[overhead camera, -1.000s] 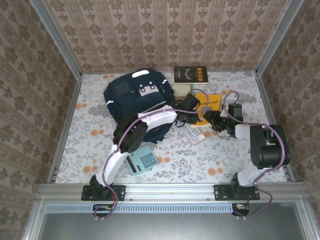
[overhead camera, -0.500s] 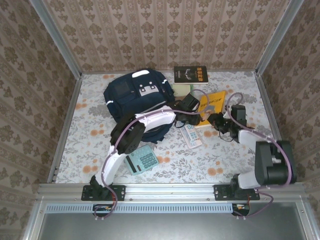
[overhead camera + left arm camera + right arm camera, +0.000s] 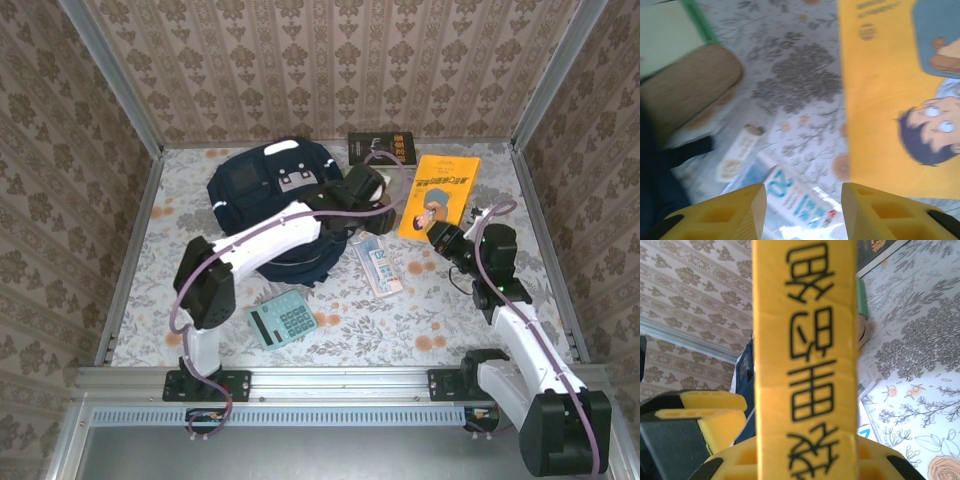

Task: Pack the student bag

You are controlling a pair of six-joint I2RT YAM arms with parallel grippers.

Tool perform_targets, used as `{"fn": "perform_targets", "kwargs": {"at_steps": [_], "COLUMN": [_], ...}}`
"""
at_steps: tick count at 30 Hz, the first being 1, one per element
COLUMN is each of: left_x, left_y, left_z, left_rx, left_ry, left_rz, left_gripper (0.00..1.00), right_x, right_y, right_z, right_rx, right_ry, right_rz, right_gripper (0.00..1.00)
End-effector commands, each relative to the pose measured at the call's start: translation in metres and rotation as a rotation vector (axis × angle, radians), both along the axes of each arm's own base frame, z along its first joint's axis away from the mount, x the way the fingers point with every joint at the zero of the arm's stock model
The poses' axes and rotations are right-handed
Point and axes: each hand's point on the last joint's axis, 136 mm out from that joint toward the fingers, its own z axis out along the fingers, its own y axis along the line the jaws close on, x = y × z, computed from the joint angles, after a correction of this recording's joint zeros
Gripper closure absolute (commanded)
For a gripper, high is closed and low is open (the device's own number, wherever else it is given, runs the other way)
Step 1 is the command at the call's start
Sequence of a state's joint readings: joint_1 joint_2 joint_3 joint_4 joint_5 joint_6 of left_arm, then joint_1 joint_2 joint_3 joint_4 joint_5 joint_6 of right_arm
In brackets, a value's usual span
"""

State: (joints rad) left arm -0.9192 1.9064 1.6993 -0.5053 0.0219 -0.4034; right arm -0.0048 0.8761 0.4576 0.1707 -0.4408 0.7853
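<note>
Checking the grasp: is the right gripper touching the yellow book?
Touching. In the right wrist view the yellow book stands clamped between the jaws of the right gripper, which press against both its covers.

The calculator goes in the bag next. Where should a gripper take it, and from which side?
Probably from straight above, jaws pinching the calculator across its long edges at mid-length: it lies flat, keys up, slightly turned, with bare table along both edges.

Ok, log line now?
left gripper: jaws open, empty | right gripper: jaws shut on yellow book | student bag: book not yet in
</note>
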Motion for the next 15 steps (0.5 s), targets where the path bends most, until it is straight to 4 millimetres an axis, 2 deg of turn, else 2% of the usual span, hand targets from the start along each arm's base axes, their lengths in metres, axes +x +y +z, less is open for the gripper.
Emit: {"fn": "perform_targets", "kwargs": {"at_steps": [1, 4, 7, 15], "left_x": [0.003, 0.0, -0.005, -0.013], "left_y": [0.064, 0.097, 0.119, 0.14], "left_z": [-0.04, -0.056, -0.072, -0.092], "left_rx": [0.225, 0.324, 0.41, 0.536], "left_ry": [0.051, 0.064, 0.076, 0.122], "left_rz": [0.039, 0.051, 0.058, 0.072], "left_gripper": [0.55, 0.55, 0.55, 0.53], "right_x": [-0.003, -0.006, -0.007, -0.008], "right_y": [0.012, 0.019, 0.024, 0.027], "right_z": [0.023, 0.026, 0.026, 0.027], "right_rx": [-0.015, -0.023, -0.026, -0.025], "right_ry": [-0.084, -0.093, -0.094, -0.091], "right_rz": [0.046, 0.071, 0.085, 0.096], "right_gripper": [1.0, 1.0, 1.0, 1.0]}}
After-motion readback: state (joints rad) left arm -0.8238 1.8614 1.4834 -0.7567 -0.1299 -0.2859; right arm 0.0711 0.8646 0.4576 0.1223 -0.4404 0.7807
